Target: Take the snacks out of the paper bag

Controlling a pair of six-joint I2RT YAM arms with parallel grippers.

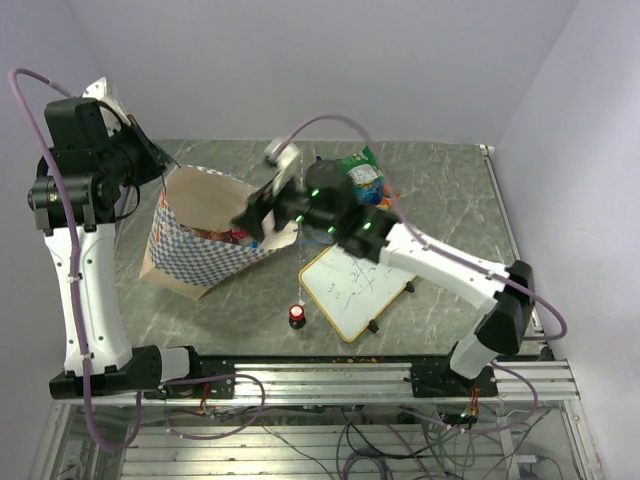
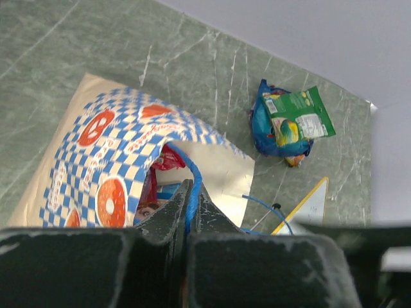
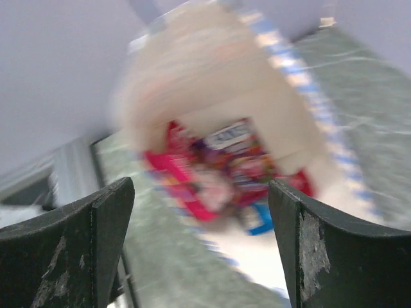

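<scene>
The paper bag (image 1: 200, 245) lies on its side at the left with its mouth facing right. My left gripper (image 2: 191, 192) is shut on the bag's blue cord handle (image 2: 192, 173) and holds the mouth up; in the top view it (image 1: 163, 172) is at the bag's far left corner. My right gripper (image 1: 248, 218) is open at the mouth. Its wrist view is blurred and shows red-pink and purple snacks (image 3: 215, 170) inside, between the open jaws (image 3: 200, 192). A green packet (image 2: 300, 115) lies on a blue one (image 2: 266, 128) on the table behind; both show in the top view (image 1: 362, 178).
A wood-framed whiteboard (image 1: 355, 288) lies on the table right of the bag, under my right arm. A small red-topped black knob (image 1: 297, 315) stands near the front edge. A white object (image 1: 280, 152) at the back in the top view is part of my right gripper.
</scene>
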